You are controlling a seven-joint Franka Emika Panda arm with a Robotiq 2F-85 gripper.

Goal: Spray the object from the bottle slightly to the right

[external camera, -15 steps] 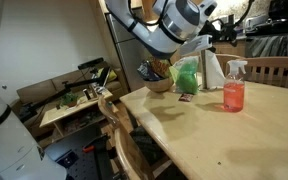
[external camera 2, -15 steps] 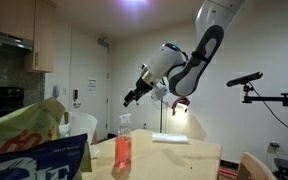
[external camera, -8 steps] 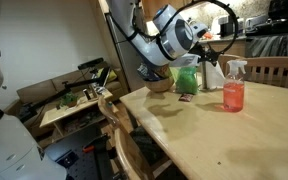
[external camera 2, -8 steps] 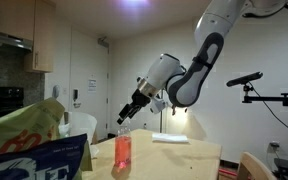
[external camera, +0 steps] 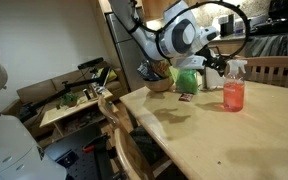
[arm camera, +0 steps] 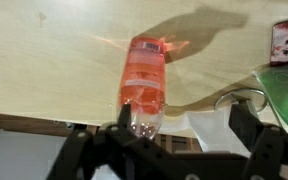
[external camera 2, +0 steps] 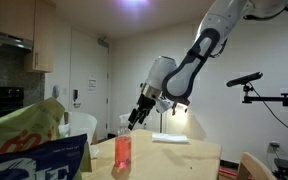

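One bottle (external camera: 233, 92): clear sprayer with pink-red liquid, standing upright on the table (external camera: 174, 135) just beside the green bag (external camera: 187, 78). Nothing's holding it yet, as far as I can see.
State of the hand (arm camera: 164, 140): spread wide. The wrist view has the fingers (arm camera: 259, 150) wide apart with air in between, so it's pinching nothing.
Just changed: a second ago the hand was a bit higher up. Now it's dropped in right by the bottle's head in both exterior views, hand (external camera: 220, 63) just past the green bag, hand (external camera 2: 133, 119) level with the top of the bottle (external camera 2: 122, 152).
Bottle itself: hasn't budged, same spot by the green bag.
Meaning for the task: approach looks pretty much done imo, but there's no grab, no squeeze and no spray so far.
Next move (guess): close around the neck and trigger, then aim a bit to the right.
Watch out: tall, light bottle, so one clumsy nudge could tip it toward the green bag.
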